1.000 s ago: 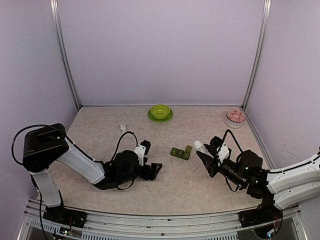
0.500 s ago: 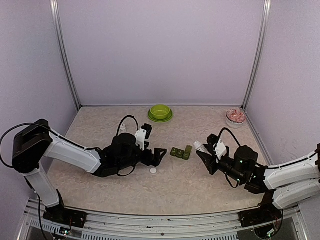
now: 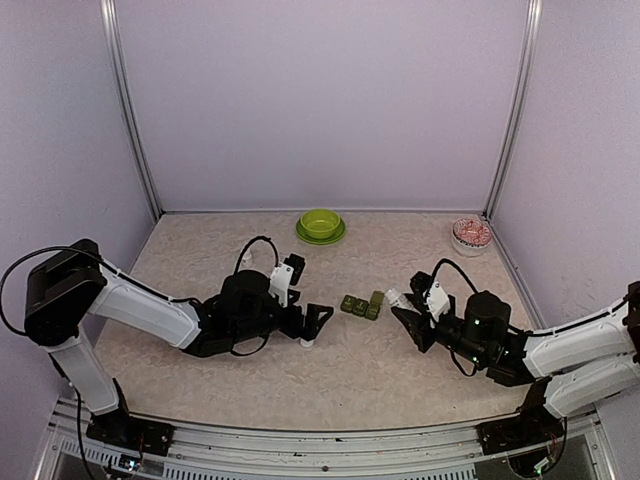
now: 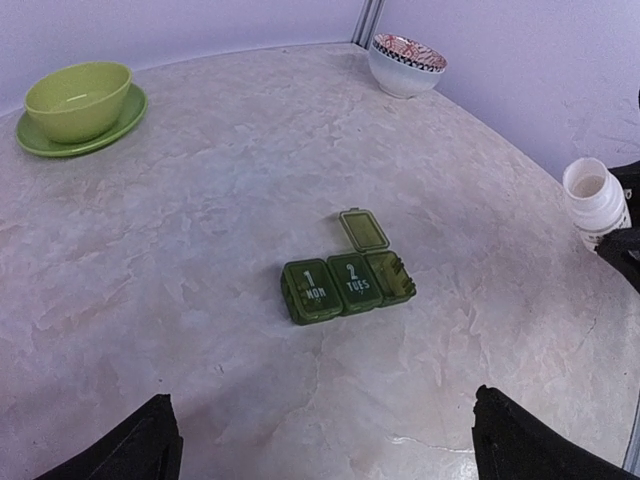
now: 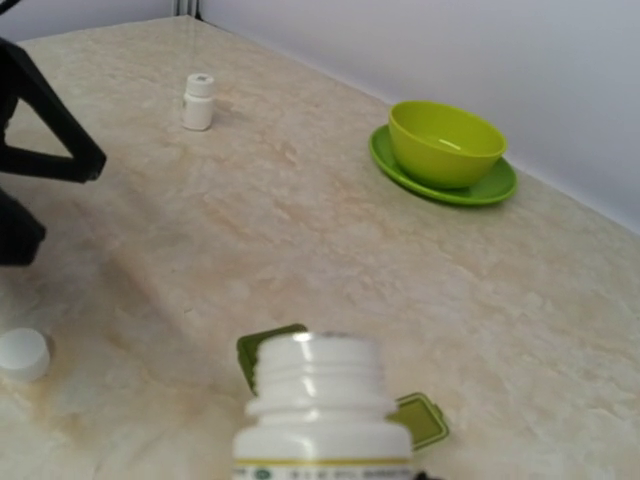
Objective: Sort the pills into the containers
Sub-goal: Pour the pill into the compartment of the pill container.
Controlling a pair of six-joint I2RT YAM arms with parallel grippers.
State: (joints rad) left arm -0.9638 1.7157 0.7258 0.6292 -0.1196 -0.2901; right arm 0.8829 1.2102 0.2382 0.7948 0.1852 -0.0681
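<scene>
The dark green pill box lies mid-table, two lids shut and the end compartment's lid flipped open. My left gripper is open wide just short of it, with nothing between its black fingers. A flat white cap lies on the table beside the lower finger. My right gripper is shut on an uncapped white bottle, whose mouth tilts toward the pill box just right of it. No pills show.
A lime green bowl on a saucer stands at the back centre. A patterned bowl sits in the back right corner. A small capped white bottle stands at the back left.
My left gripper opened fully, left the white cap on the table and rose. My right gripper sank a little with the bottle.
</scene>
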